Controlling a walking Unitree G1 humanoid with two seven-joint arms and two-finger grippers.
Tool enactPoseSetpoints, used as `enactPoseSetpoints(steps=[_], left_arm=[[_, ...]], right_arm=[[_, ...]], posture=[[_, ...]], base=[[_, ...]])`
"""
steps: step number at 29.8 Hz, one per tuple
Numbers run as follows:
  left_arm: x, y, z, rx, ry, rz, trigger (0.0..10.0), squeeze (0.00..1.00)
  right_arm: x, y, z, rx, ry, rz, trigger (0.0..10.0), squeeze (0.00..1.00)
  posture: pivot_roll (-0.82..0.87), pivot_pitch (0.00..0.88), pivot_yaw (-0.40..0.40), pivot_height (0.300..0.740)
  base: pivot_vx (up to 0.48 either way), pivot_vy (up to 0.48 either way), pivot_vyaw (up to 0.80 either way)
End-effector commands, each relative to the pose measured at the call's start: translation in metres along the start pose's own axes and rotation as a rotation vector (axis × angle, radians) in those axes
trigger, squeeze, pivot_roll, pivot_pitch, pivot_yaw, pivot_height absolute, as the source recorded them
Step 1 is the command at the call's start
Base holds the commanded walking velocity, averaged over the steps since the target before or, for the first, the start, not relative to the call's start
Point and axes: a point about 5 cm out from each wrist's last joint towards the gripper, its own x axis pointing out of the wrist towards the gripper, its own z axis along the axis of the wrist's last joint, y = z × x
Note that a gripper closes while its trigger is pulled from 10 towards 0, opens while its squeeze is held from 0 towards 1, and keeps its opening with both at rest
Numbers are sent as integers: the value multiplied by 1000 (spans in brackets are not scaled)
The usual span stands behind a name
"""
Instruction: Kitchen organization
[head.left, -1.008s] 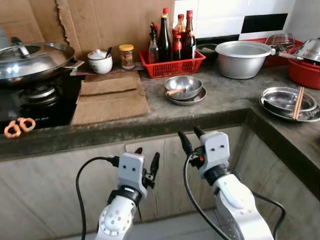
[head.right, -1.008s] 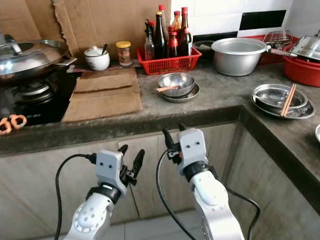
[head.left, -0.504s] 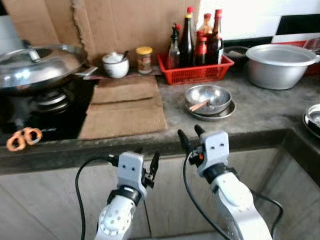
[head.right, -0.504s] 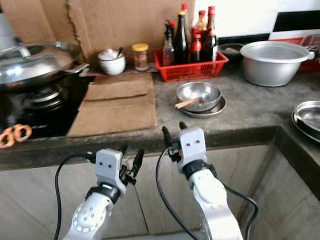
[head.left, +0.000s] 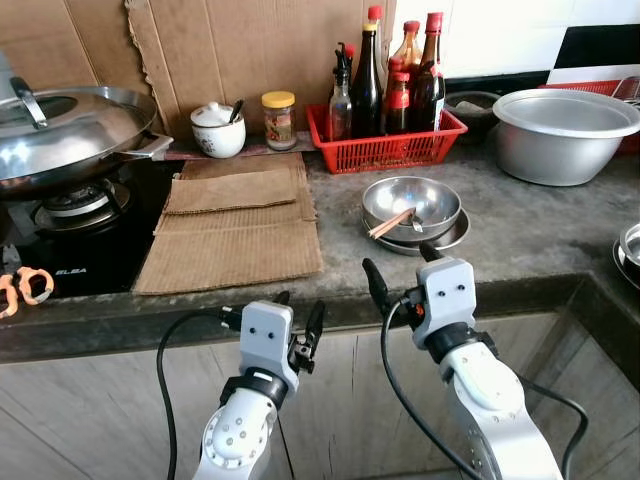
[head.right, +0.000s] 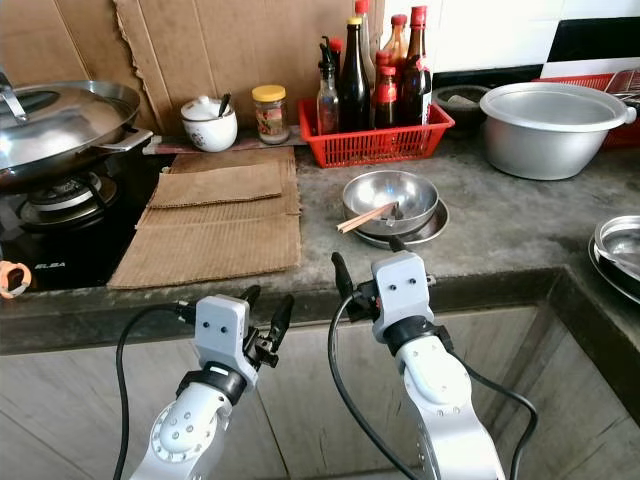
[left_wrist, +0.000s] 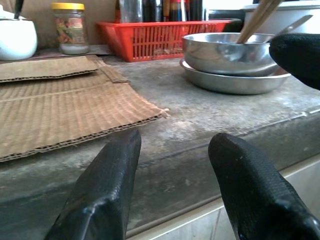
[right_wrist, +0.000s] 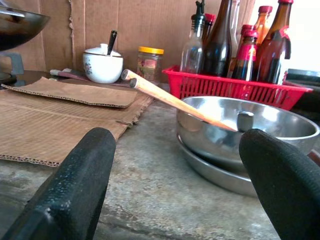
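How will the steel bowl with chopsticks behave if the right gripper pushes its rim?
The steel bowl sits on a shallow steel plate, so it would probably slide easily. The chopsticks lean loose over its rim and may roll out. The open right gripper is near it.

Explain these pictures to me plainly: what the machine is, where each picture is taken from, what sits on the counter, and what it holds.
This is a humanoid robot standing at a kitchen counter. Two pictures come from cameras in its head, looking down; two come from cameras on its wrists, looking along each tool's black fingers. The left tool and right tool are both open and hold nothing, raised just in front of the counter edge. On the counter: a steel bowl with chopsticks in it, stacked on a plate, cardboard sheets, a red basket of bottles, a jar, a white pot, a big metal basin and a lidded wok on the stove.
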Motion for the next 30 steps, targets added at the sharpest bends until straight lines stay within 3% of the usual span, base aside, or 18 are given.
enactPoseSetpoints(steps=[1, 14, 30], left_arm=[[0, -2, 2, -2, -14, -19, 10000, 0], [-3, -9, 6, -24, -53, -74, 10000, 0], [-2, -12, 8, -37, -68, -88, 10000, 0]], right_arm=[[4, -2, 4, -16, -26, -3, 10000, 0], [18, -4, 11, -69, -75, 20, 10000, 0], [39, 15, 14, -108, -126, 95, 10000, 0]], posture=[[35, 24, 29, 740], [43, 26, 23, 740], [49, 27, 15, 740]], base=[[0, 0, 0], [0, 0, 0], [0, 0, 0]])
